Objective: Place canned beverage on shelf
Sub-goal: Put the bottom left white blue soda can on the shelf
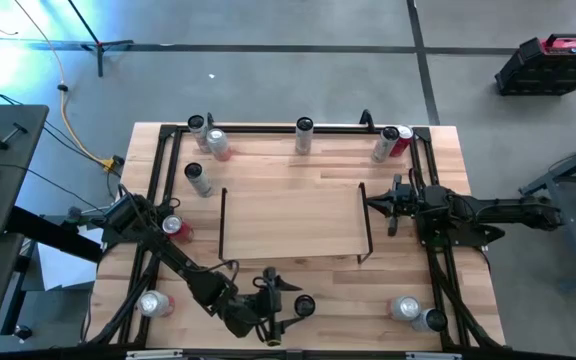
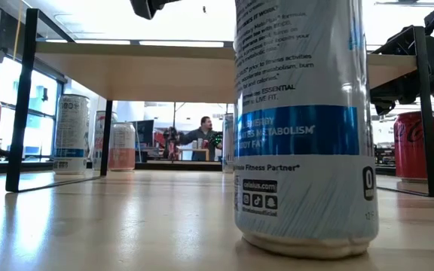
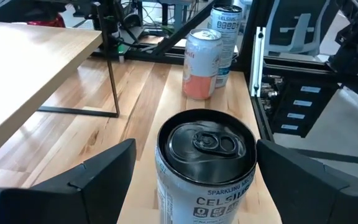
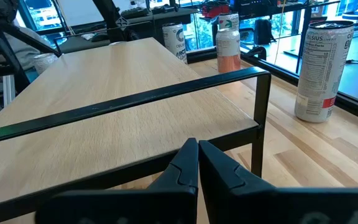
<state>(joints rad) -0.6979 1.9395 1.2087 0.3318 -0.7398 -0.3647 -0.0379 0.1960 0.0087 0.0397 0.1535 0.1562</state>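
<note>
1. Left gripper (image 1: 286, 312) is down at the near edge of the table, just near of the shelf (image 1: 293, 215), jaws spread wide.
2. The black-topped Celsius can (image 3: 207, 165) stands upright right between those spread fingers (image 3: 98, 174). In the left wrist view there is a clear gap on the left side of the can, so nothing is pinching it.
3. In the low view that same can (image 2: 305, 128) fills the frame, its base flat on the tabletop (image 2: 126, 226), with the shelf board (image 2: 142, 68) behind it and higher up.
4. The shelf sits mid-table, a light-wood board on thin black wire end frames, top bare.
5. Right gripper (image 1: 370, 203) waits at the shelf's right end, fingers pressed together and holding nothing. The right wrist view shows the closed tips (image 4: 196, 163) just off the black wire frame.
6. Past the black-topped can, farther along the near edge to the right, stand a peach-coloured can (image 3: 202, 63) and another Celsius can (image 3: 225, 37), close together.
7. More cans line the far rail, among them a red one (image 1: 400, 137) at the far right corner.
</note>
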